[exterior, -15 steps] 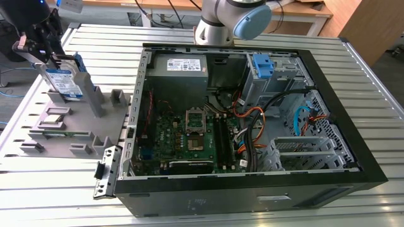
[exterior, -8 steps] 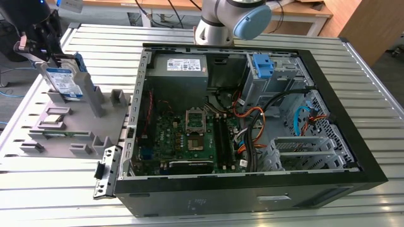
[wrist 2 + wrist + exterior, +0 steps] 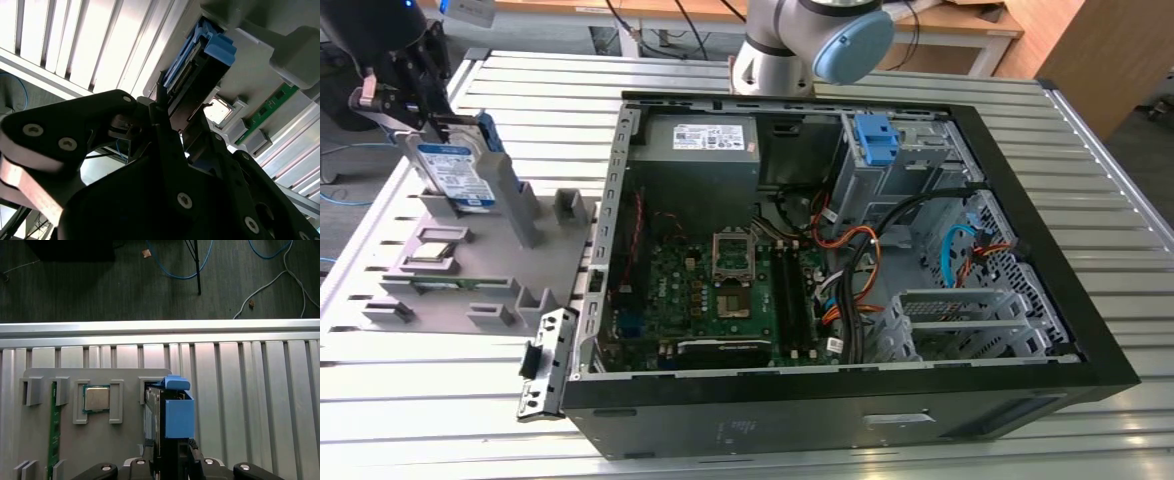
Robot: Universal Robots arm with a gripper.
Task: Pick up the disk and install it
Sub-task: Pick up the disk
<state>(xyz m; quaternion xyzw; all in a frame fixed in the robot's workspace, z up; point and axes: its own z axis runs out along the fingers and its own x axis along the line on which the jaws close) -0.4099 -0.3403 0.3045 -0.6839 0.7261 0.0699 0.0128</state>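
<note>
Item: disk (image 3: 454, 172), a flat rectangular silver-metal hard drive with a white-and-blue label and blue plastic side rails. It stands on edge in a slot of the grey plastic fixture tray (image 3: 494, 268), at the exterior view's left of the open black computer case (image 3: 854, 425).
Handling: judged rigid, fairly heavy and shock-sensitive, with smooth faces; best taken across the rails at the free upper end. The black gripper (image 3: 172, 456) points straight down over that end, fingers straddling it and apparently clamped on.
</note>
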